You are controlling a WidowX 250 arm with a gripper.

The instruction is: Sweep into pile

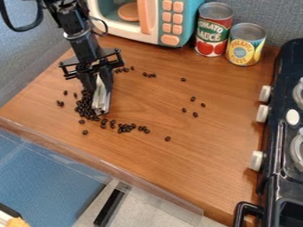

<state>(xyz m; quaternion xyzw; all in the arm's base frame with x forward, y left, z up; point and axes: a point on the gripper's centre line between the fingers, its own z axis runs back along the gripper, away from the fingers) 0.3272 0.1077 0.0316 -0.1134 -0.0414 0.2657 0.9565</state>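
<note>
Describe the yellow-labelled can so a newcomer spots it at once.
Start at the black stove on the right. Look near its far end, by the grey wall. There, the yellow-labelled can is shorter and nearer the stove than its neighbour, the red-and-green can.

A black gripper (101, 109) is hanging beside the dark bean pile (86, 107).
Stray beans (195, 115) are dotting the counter (195, 164) (quite a scatter); two cans (213, 31) are standing by the toy microwave (172, 17).

Toy kitchen with play stove (286, 128)
</note>
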